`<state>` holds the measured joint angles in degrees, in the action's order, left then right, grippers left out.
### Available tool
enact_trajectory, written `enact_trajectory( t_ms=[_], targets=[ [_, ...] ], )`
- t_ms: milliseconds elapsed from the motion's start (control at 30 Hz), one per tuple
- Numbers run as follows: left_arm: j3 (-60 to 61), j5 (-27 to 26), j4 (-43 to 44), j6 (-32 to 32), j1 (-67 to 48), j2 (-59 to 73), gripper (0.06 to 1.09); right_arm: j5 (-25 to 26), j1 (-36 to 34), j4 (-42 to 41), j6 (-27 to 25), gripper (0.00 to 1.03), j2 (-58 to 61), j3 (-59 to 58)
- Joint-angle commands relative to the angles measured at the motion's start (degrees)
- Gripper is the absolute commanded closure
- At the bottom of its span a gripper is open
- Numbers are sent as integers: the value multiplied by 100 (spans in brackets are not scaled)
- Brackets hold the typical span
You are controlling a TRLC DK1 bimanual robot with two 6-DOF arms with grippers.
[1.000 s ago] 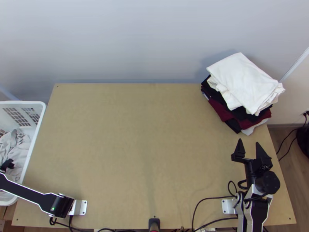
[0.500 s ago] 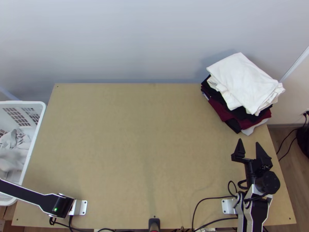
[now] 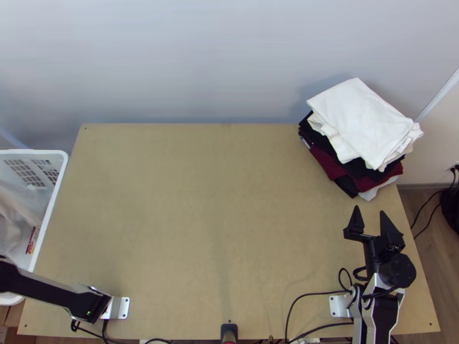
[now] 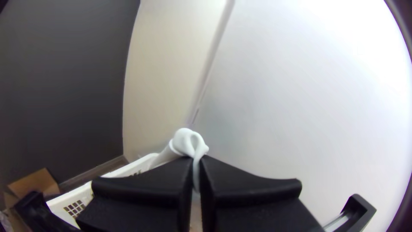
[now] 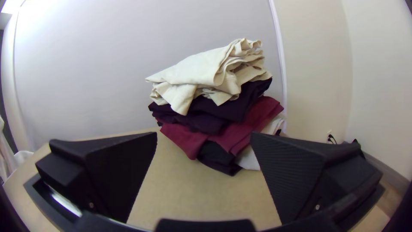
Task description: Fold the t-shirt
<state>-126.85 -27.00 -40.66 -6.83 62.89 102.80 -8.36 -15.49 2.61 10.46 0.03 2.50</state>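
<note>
T-shirt: a pale cloth point(image 4: 186, 141), bunched, a small loop of it standing up past the fingertips in the left wrist view; more pale fabric lies within the basket's outline from above. I can't make out sleeves or collar.
Left pincer: clamped on that cloth, both flat black fingers pinching it between their tips.
Right pincer point(image 3: 370, 211): spread wide, a gap between the fingers, tips pointing at the stack and apart from it.
White basket point(image 3: 63, 159): beside the counter point(image 3: 201, 200) at its left edge, its slatted rim between the cloth and the wood; a small red-and-yellow patch point(image 3: 31, 241) sits low inside.
Left arm point(image 3: 54, 293): across the near left corner and out over the basket's near end.
Folded stack point(image 3: 361, 120): far right corner, close to the wall, cream or white on top, then dark, wine-red, black and light grey pieces, edges uneven; it takes up that whole corner.
Right arm point(image 3: 378, 309): along the right side, right in front of the stack.
Black cables point(image 3: 312, 295): looping over the wood by the right arm's base.
Cardboard box point(image 4: 36, 184): on the floor past the basket.
</note>
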Motion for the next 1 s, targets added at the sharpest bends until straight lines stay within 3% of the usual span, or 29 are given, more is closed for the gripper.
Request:
enact_trajectory(
  t_ms=[0,267,467,700,967],
  targets=[
    [11,-138,67,-284,-524,-1034,105,54,19,-94,70,4,-21,-57],
    [160,116,-29,-468,-2413,-2344,105,54,19,-94,70,4,-21,-57],
    [582,1145,-662,-152,-4892,-2669,105,54,19,-94,70,4,-21,-57],
    [2551,2384,-609,77,-7599,-3038,105,54,19,-94,70,4,-21,-57],
    [4625,2630,463,-240,-9594,-2669,105,54,19,-94,70,4,-21,-57]
  ],
)
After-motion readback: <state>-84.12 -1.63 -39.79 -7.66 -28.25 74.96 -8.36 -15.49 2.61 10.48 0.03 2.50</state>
